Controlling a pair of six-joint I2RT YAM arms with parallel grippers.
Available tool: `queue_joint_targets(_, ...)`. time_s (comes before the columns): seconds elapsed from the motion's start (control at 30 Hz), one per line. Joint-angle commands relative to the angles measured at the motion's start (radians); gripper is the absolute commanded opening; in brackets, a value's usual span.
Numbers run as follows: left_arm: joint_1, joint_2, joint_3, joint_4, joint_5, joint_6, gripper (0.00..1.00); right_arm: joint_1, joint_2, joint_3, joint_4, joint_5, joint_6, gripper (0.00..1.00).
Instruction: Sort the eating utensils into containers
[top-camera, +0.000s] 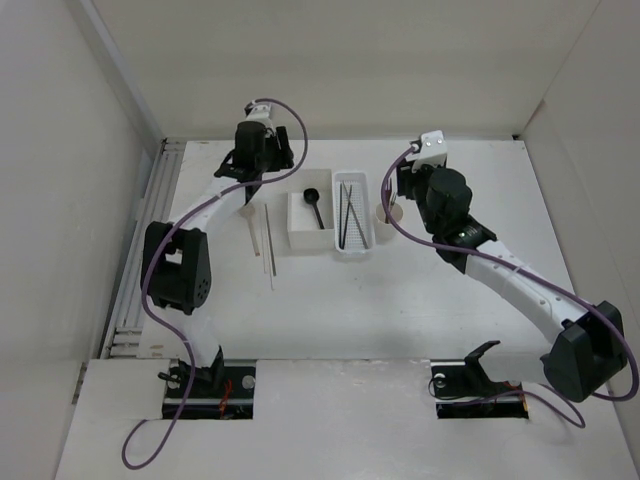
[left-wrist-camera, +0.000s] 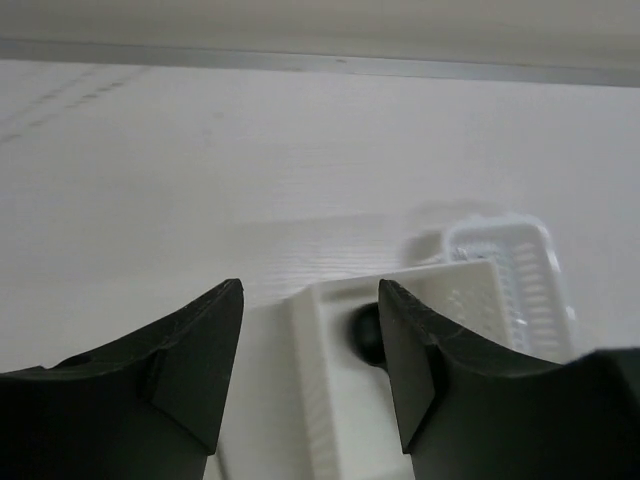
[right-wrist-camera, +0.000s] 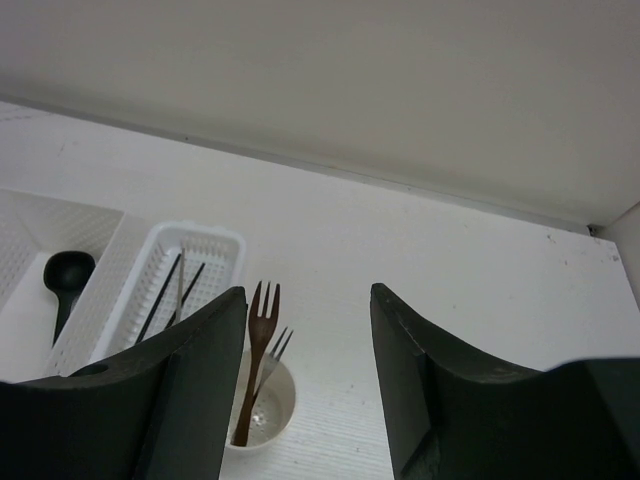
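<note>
Right fingers (right-wrist-camera: 200, 380) hang parted over the cup (right-wrist-camera: 265, 445) — brown fork (right-wrist-camera: 260, 340) inside.

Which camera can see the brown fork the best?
The right wrist view. There the brown fork stands tines-up in the round cup, close and clear. In the top view the purple cable crosses part of the cup, and the fork is small and faint. The left wrist view does not show it.
</note>
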Motion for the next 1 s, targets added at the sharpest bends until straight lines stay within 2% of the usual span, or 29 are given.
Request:
queue_joint_targets(0.0,0.008,-0.073,0.0,-0.139,-0.382,0.099,0.53,-0.006,-0.023,-0.014,0.023,-0.019,0.012,0.58)
queue_joint_targets(0.1,0.008,-0.082,-0.072,-0.167,-0.461,0.12,0.65,-0.006,-0.023,-0.014,0.023,-0.019,0.012,0.58)
queue_joint_targets(0.13,0.008,-0.082,-0.088,-0.167,-0.47,0.133,0.75,-0.006,-0.023,-0.014,0.023,-0.019,0.012,0.58)
queue_joint_targets(0.17,0.008,-0.082,-0.101,-0.176,-0.47,0.133,0.79,-0.006,-0.023,-0.014,0.023,-0.019,0.012,0.58)
queue_joint_targets(0.27,0.017,-0.072,-0.134,-0.162,-0.479,0.133,0.87,-0.006,-0.014,-0.004,0.023,-0.028,0.012,0.58)
queue_joint_targets(0.4,0.039,-0.016,-0.137,-0.16,-0.517,0.12,0.87,-0.006,-0.005,-0.003,0.023,-0.028,0.012,0.58)
queue_joint_targets(0.53,0.065,0.028,-0.108,-0.161,-0.482,0.105,0.73,-0.006,-0.005,-0.003,0.023,-0.028,0.012,0.58)
queue_joint_targets(0.97,0.085,0.065,-0.162,-0.194,-0.419,0.015,0.75,-0.006,0.025,0.006,0.023,-0.019,0.001,0.58)
